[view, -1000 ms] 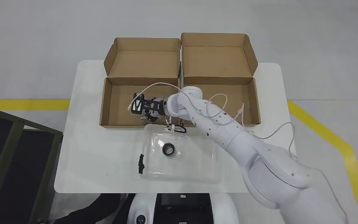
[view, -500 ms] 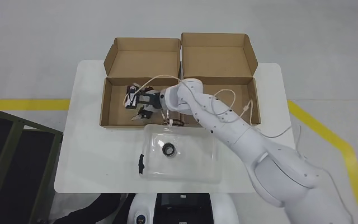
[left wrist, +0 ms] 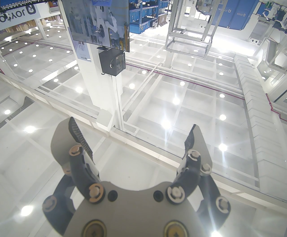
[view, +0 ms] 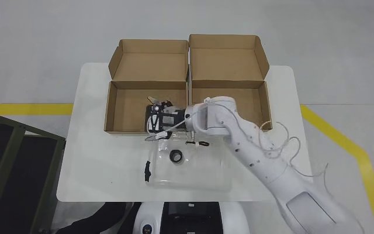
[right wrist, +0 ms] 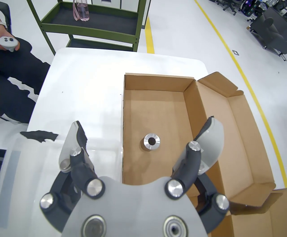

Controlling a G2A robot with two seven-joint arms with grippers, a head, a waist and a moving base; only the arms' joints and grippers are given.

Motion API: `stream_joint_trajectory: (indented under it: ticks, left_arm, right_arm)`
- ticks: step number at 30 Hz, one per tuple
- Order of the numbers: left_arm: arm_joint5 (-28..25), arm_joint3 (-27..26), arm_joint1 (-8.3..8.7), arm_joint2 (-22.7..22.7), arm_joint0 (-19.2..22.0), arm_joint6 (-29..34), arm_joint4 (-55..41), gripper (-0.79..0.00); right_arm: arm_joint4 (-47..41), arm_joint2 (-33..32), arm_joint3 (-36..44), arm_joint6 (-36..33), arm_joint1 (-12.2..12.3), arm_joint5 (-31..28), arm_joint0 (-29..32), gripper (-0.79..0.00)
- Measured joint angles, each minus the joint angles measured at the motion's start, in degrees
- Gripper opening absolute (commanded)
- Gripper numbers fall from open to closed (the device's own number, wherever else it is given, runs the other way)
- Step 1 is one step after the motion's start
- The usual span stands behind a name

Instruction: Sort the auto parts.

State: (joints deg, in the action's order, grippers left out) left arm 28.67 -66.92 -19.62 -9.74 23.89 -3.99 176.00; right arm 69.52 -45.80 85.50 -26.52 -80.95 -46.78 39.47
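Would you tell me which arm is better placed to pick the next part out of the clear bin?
Right, probably. The right gripper hangs open over the near edge of a cardboard box, beside the clear bin holding a ring; the left gripper points up at the ceiling, off the table.

Top view: the camera sits above the arms and faces straight down from a height. Its frame takes in the whole tabletop (view: 93, 169), the left cardboard box (view: 125, 108) and the right cardboard box (view: 228, 102).

Right wrist view: the camera is set behind the right end effector (right wrist: 144, 123). It looks steeply down past the fingers, close over the left cardboard box, and faces toward the robot's left, with a green rack (right wrist: 89, 15) beyond. This view and the top view share that box, the adjoining tabletop and the rack.

Left wrist view: the camera is set behind the left end effector (left wrist: 132, 123) and points up at the ceiling (left wrist: 179, 89). It overlaps neither other view.
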Motion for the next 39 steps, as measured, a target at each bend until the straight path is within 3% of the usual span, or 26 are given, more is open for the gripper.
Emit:
stream_joint_trajectory:
  ticks: [5,11,23,39]
  left_arm:
    - [0.0,0.0,0.0,0.0,0.0,0.0,0.0,0.0]
    - [0.0,0.0,0.0,0.0,0.0,0.0,0.0,0.0]
    - [0.0,0.0,0.0,0.0,0.0,0.0,0.0,0.0]
    - [0.0,0.0,0.0,0.0,0.0,0.0,0.0,0.0]
  right_arm:
    - [1.07,-5.0,11.14,-4.87,2.51,-2.07,8.09,0.0]
    - [0.91,-9.14,16.44,-6.68,4.46,-5.43,14.37,0.0]
    - [5.59,-11.8,19.5,-4.21,6.92,-11.19,21.77,0.0]
    - [16.14,-8.47,15.76,3.46,8.3,-10.48,23.68,0.0]
